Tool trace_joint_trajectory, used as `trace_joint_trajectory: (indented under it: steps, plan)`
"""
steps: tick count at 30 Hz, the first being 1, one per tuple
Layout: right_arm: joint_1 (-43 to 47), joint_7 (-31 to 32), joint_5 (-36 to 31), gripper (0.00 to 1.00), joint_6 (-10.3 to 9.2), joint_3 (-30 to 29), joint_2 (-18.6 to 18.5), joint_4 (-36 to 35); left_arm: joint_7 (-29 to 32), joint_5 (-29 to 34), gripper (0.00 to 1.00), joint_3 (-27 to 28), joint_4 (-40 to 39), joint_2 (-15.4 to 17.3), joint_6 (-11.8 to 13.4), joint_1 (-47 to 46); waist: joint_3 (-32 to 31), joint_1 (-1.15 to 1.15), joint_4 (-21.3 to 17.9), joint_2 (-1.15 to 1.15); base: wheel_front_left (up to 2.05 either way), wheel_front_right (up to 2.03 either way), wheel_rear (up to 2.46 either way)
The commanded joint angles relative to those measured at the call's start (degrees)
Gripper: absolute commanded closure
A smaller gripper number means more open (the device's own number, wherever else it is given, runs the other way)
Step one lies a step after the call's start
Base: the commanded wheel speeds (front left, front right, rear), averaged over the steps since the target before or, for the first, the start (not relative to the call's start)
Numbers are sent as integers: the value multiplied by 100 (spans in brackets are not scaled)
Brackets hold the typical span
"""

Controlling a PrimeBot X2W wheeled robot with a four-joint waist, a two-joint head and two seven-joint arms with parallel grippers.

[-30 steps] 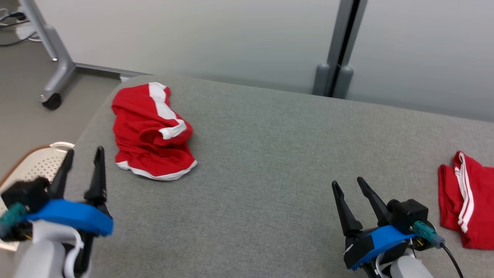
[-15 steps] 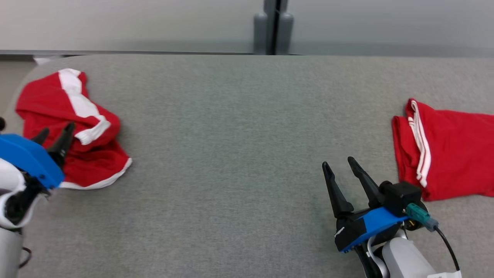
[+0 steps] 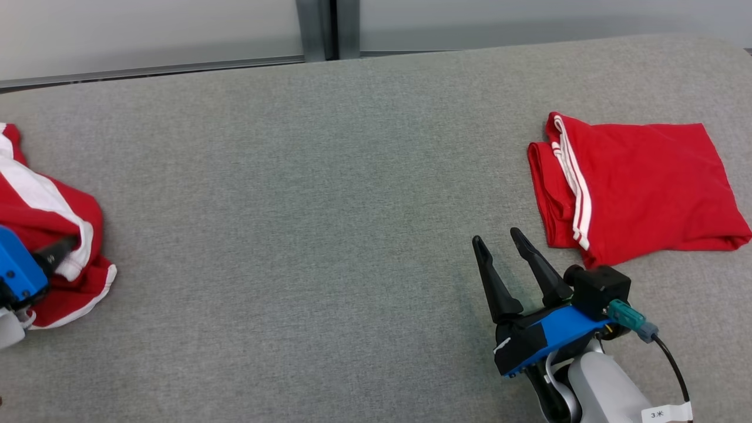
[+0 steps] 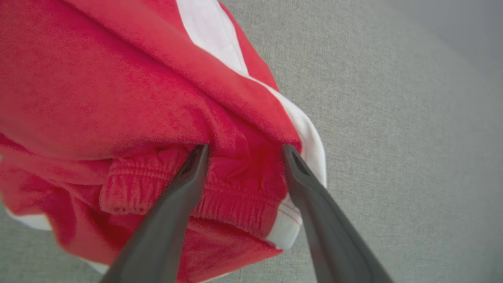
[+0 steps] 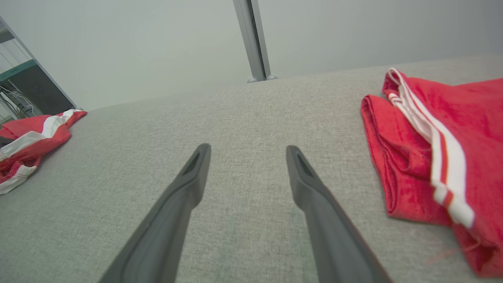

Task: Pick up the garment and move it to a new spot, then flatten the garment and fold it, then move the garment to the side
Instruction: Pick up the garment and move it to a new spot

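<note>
The crumpled red garment (image 3: 53, 217) with white stripes lies at the far left of the grey padded surface (image 3: 329, 205). My left gripper (image 4: 243, 149) is open. Its fingertips press into the garment (image 4: 118, 98), one on either side of a bunched fold just above the elastic waistband. In the head view only its blue mount and one dark finger (image 3: 59, 249) show at the left edge. My right gripper (image 3: 497, 236) is open and holds nothing. It hovers low over bare fabric at the front right (image 5: 247, 148). In the right wrist view the garment (image 5: 31, 137) lies far off to the left.
A second red garment (image 3: 634, 182) with white side stripes lies folded flat at the right, just beyond my right gripper (image 5: 444, 157). A pale wall with a grey post (image 3: 320, 29) runs behind the surface. Wide bare fabric lies between the two garments.
The head camera has swung right, shifting the whole picture. My left gripper went from off the surface's front left corner onto the crumpled garment. The right gripper stays open but has shifted a little.
</note>
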Motion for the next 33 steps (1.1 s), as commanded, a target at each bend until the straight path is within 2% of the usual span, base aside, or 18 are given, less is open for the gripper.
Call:
trace_joint_trajectory:
  steps: [1,10,11,12,13,15,18,26,29,33]
  plan:
    - [-60,-20,33,0,1,24,-4,-16,144,-22,0,-65,106,31,-7,-72,16,-1,-44,-1,0,0,0]
    - [-169,-20,127,0,1,156,-5,49,1229,-248,0,-676,406,55,-7,239,150,-1,-224,-1,0,0,0]
    - [-180,-20,131,0,1,161,-5,59,1191,-233,15,-728,373,98,-7,266,154,-1,-228,-1,0,0,0]
    - [-187,-20,132,0,1,160,-5,62,1069,-208,70,-730,365,143,-7,256,152,-1,-230,-1,0,0,0]
    - [-187,-20,129,0,1,159,-5,69,1020,-214,100,-750,354,176,-7,239,139,-1,-230,-1,0,0,0]
    - [-157,-20,110,0,1,131,-5,91,950,-238,100,-818,260,219,-8,200,67,-1,-212,-1,0,0,0]
    - [-73,-20,59,0,1,81,-4,140,755,-124,100,-938,26,447,-8,-5,-94,-1,-157,-1,0,0,0]
    - [133,-20,137,0,1,110,-7,293,664,245,100,-1650,-935,791,-8,-430,-812,-1,-14,-1,0,0,0]
    - [222,-20,163,0,1,115,-8,356,731,312,100,-1903,-1354,802,-8,-592,-1104,-1,-21,-1,0,0,0]
    - [358,-20,215,0,1,71,-9,420,888,287,100,-2245,-2010,660,-8,-746,-1422,-1,-131,-1,0,0,0]
